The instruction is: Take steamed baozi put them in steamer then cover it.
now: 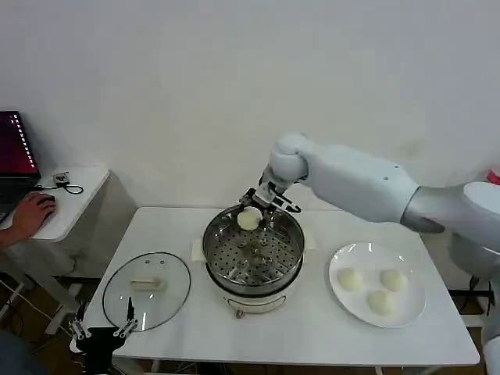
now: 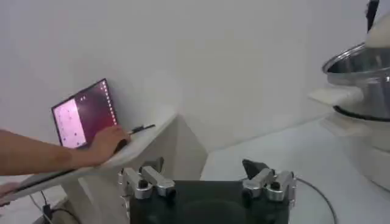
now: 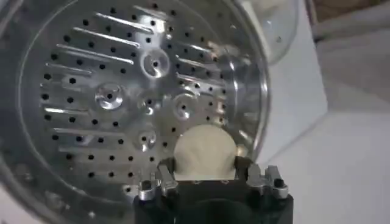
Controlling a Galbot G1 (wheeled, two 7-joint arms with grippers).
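Observation:
My right gripper (image 1: 251, 211) hangs over the far rim of the shiny steel steamer (image 1: 223, 263), shut on one cream-white baozi (image 1: 248, 219). In the right wrist view that baozi (image 3: 205, 152) sits between the fingers above the perforated tray (image 3: 116, 97). Three more baozi (image 1: 350, 279) (image 1: 393, 279) (image 1: 380, 301) lie on the white plate (image 1: 340, 262) to the right. The round glass lid (image 1: 147, 291) rests flat on the table left of the steamer. My left gripper (image 1: 104, 326) is parked at the table's front left corner, open, with nothing between its fingers (image 2: 261, 176).
A side table (image 1: 66, 205) at the far left carries a laptop (image 2: 83, 115), with a person's hand (image 1: 30, 213) resting on it. The white table (image 1: 312, 336) has bare room in front of the steamer and plate.

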